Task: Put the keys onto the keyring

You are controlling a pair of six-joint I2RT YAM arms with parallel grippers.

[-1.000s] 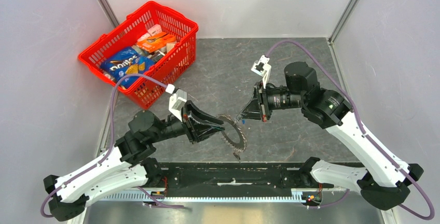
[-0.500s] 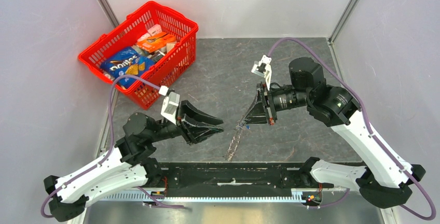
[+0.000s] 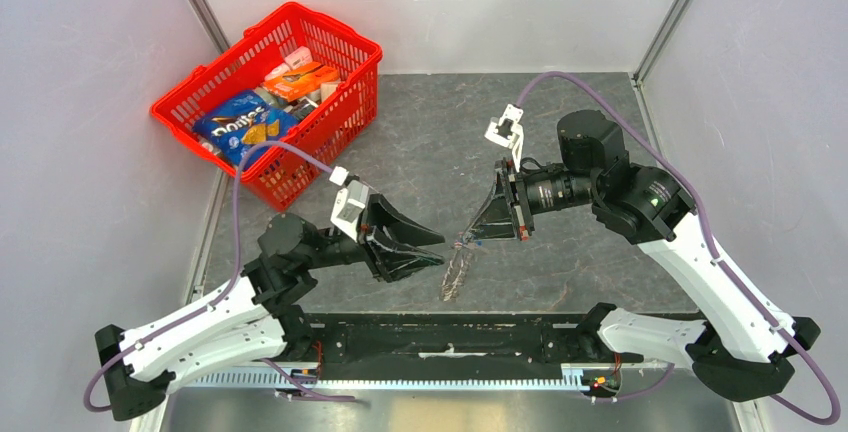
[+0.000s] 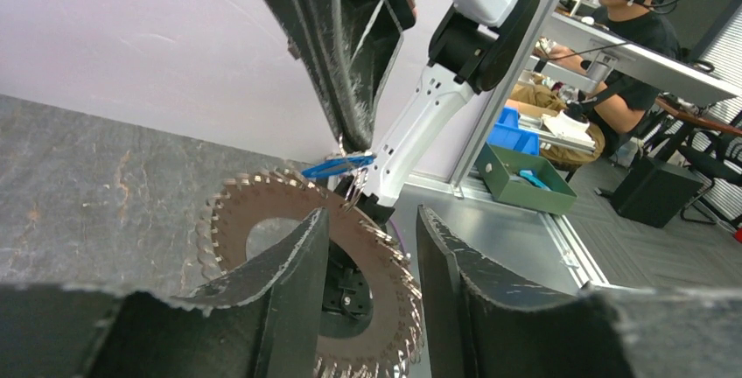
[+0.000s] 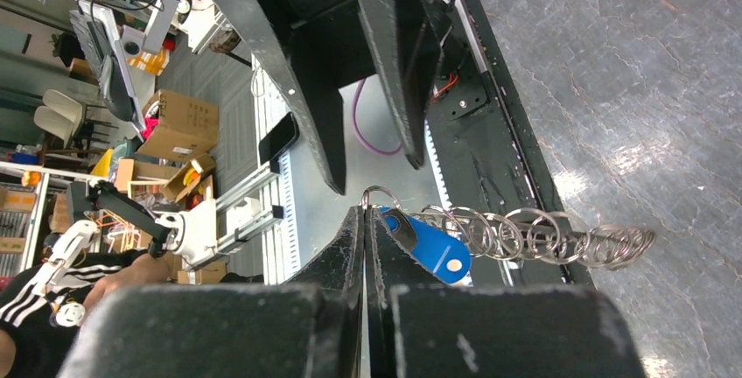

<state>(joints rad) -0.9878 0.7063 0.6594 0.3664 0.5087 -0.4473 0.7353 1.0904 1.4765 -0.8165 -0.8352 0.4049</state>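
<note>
A ring of wire loops dangles at centre frame, pinched in my closed right pincer (image 3: 472, 237), just beside my left pincer (image 3: 433, 249), whose jaws stand apart. Both wrist views show the blue-headed key (image 5: 435, 249). The grey bench (image 3: 420, 132) lies beneath, with a red basket (image 3: 336, 30) at upper left.

COUNT | claws 2: left claw (image 3: 441, 251), right claw (image 3: 472, 233) | ring 1, hanging under right claw, perhaps dozens of wire loops | blue key (image 5: 433, 249) 1, at right claw's tip | basket (image 3: 340, 122) 1, beyond left claw
</note>
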